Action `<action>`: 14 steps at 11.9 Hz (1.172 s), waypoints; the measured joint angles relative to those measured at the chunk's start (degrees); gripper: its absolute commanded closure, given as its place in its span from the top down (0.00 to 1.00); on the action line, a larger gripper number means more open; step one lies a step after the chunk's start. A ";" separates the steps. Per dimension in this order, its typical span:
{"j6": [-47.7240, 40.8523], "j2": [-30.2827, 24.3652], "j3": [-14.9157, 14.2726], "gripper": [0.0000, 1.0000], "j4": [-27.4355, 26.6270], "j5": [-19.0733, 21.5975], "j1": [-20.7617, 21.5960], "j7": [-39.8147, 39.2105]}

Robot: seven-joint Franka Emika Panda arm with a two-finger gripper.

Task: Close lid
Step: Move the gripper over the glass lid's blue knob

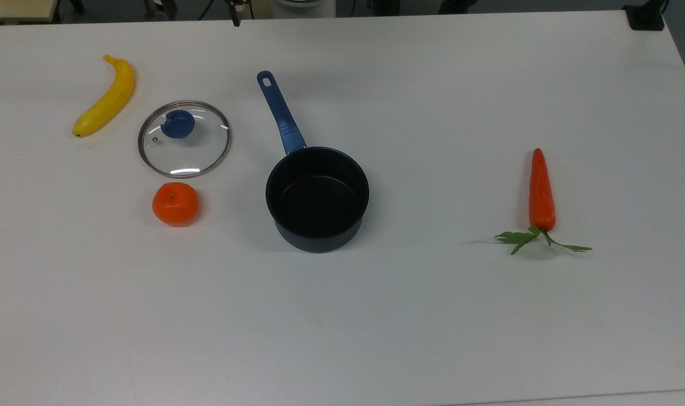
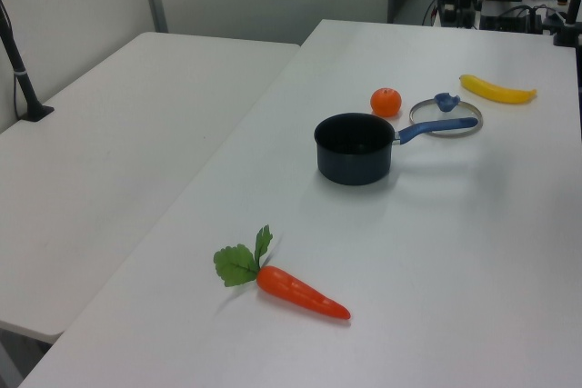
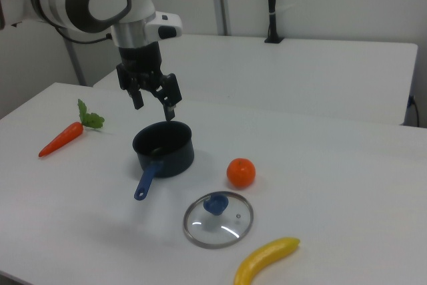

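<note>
The lid [image 1: 184,139] is a round clear glass disc with a metal rim and a blue knob. It lies flat on the white table, left of the pot in the top view. It also shows as the lid [image 2: 446,116] and the lid [image 3: 218,219]. The dark pot [image 1: 317,197] with a blue handle stands uncovered and empty, also seen as the pot [image 2: 355,147] and the pot [image 3: 163,149]. My gripper [image 3: 155,106] hangs open high in the air by the table's edge at the top of the top view, holding nothing, well away from the lid.
A banana [image 1: 106,97] lies beyond the lid and an orange [image 1: 175,203] sits right next to it. A carrot [image 1: 541,193] lies far to the top view's right. A second table [image 2: 118,143] adjoins at the left view's left.
</note>
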 measured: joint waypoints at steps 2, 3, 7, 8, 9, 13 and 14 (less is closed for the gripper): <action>0.42 0.35 -1.65 1.00 0.02 0.27 0.64 0.00; 0.42 0.32 -2.73 1.00 0.07 1.46 0.52 -0.07; -1.34 0.04 -3.52 1.00 0.07 3.34 0.45 -0.09; -1.45 -0.07 -3.52 1.00 0.08 3.39 0.43 -0.09; -1.47 -0.12 -3.53 1.00 0.08 3.42 0.43 -0.09; -1.48 -0.12 -3.53 1.00 0.08 3.43 0.09 -0.09; -1.48 -0.11 -3.55 1.00 0.08 3.43 -0.16 -0.09</action>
